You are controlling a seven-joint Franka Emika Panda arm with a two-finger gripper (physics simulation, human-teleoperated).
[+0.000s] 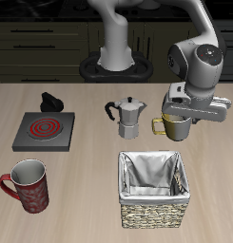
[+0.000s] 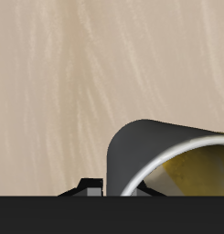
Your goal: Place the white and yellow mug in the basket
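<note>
Exterior view first: my two-finger gripper (image 1: 181, 116) sits directly over the olive-yellow mug with the pale inside and yellow loop handle (image 1: 175, 126), the grey hand body covering most of the mug's mouth. Only the mug's lower wall and its handle, sticking out toward the silver moka pot (image 1: 129, 116), show beneath the hand. The mug stands upright on the tan wooden table (image 1: 85, 180), just beside the moka pot and behind the square tan-brown wicker basket with the grey-white cloth lining (image 1: 153, 188). Mug and basket are near but apart; a strip of bare table lies between them.

Fingers are hidden behind the hand and the mug from this angle, so I cannot tell whether the pincer is spread, closed, or clamped on the rim. I cannot tell contact with the mug either.

Wrist view: a curved pale rim with a dark outer wall (image 2: 164, 151) fills one side, yellowish inside showing. It reads as the mug seen from very close, right under the camera. Table grain fills most of the rest, above a black band of my hand along the bottom. Two dark fingertips poke up at the bottom edge, one left of the mug's wall and one just inside its rim.

Elsewhere on the table: a red patterned mug (image 1: 27, 184) near the front edge, and a dark square stove plate with a red spiral burner (image 1: 44, 129) farther back, a small black object (image 1: 51, 101) behind it.
</note>
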